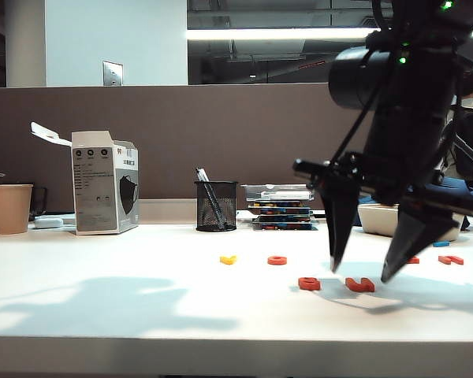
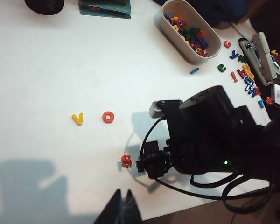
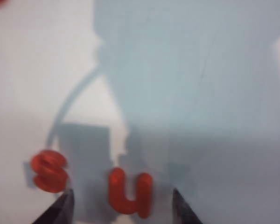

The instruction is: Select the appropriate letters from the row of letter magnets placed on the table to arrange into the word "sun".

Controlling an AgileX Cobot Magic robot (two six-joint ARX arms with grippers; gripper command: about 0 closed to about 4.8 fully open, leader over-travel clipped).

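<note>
On the white table [image 1: 142,299] an orange-red S [image 1: 309,283] and an orange-red U [image 1: 360,284] lie side by side near the front. My right gripper [image 1: 361,272] hangs just above the U, open, one finger on each side of it and touching nothing. The right wrist view shows the S [image 3: 49,170] and the U [image 3: 129,191] flat on the table, with the right gripper [image 3: 122,195] astride the U. Behind them lie a yellow letter [image 1: 228,259], an O [image 1: 277,260] and two more orange-red letters [image 1: 451,259]. My left gripper [image 2: 122,196] is shut and empty, held high, well away from the S [image 2: 126,161].
A white tray of mixed letters [image 2: 168,29] and loose coloured letters [image 2: 245,77] lie at the back right. A mesh pen holder [image 1: 216,205], stacked boxes [image 1: 280,206], a mask carton [image 1: 104,183] and a paper cup [image 1: 10,208] stand along the partition.
</note>
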